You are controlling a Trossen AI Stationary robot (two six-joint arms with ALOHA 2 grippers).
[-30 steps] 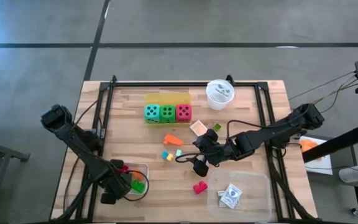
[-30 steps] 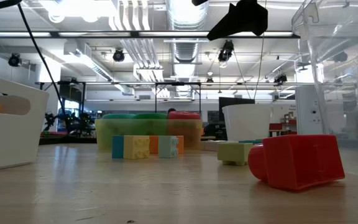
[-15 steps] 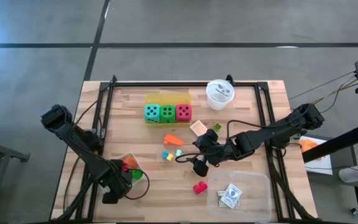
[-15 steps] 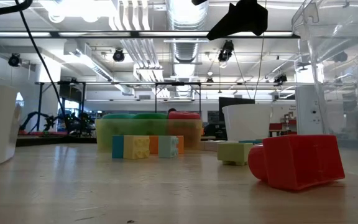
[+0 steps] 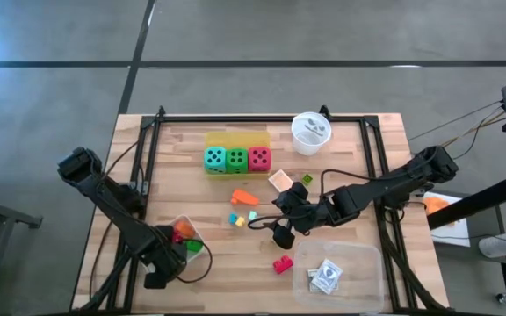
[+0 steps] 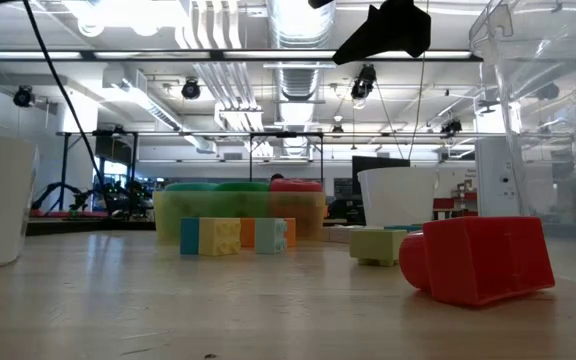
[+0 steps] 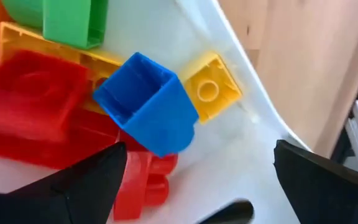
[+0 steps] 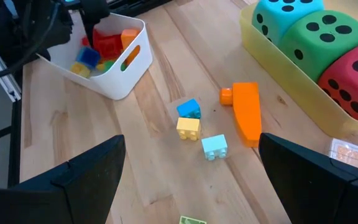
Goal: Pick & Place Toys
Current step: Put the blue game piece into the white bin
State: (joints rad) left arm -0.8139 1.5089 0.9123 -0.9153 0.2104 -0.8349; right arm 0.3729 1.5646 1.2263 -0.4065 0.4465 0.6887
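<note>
My left gripper (image 5: 177,248) points down into the white tray (image 5: 181,227) at the near left, open. Between and just beyond its fingers (image 7: 194,177) a blue block (image 7: 146,112) lies on red (image 7: 33,118) and yellow (image 7: 207,91) blocks, with a green one (image 7: 73,22) beside them; I touch none. My right gripper (image 5: 284,226) hangs open above the table's middle right. Under it lie an orange block (image 8: 247,112), small blue (image 8: 189,108), yellow (image 8: 188,128) and pale blue (image 8: 214,147) blocks. A red block (image 5: 282,264) rests near the front. Three dice (image 5: 236,159) sit in a yellow tray.
A round white cup (image 5: 310,133) stands at the far right. A clear tray (image 5: 358,259) holding cards (image 5: 325,276) sits at the near right. A small green block (image 5: 307,179) and a small clear tray (image 5: 280,181) lie near the right arm. Bare wood shows between the two arms.
The white tray has turned about and shifted a little toward the table's left edge; in the low view its slotted side no longer shows. My left gripper has stayed over it, and my right arm has kept still.
</note>
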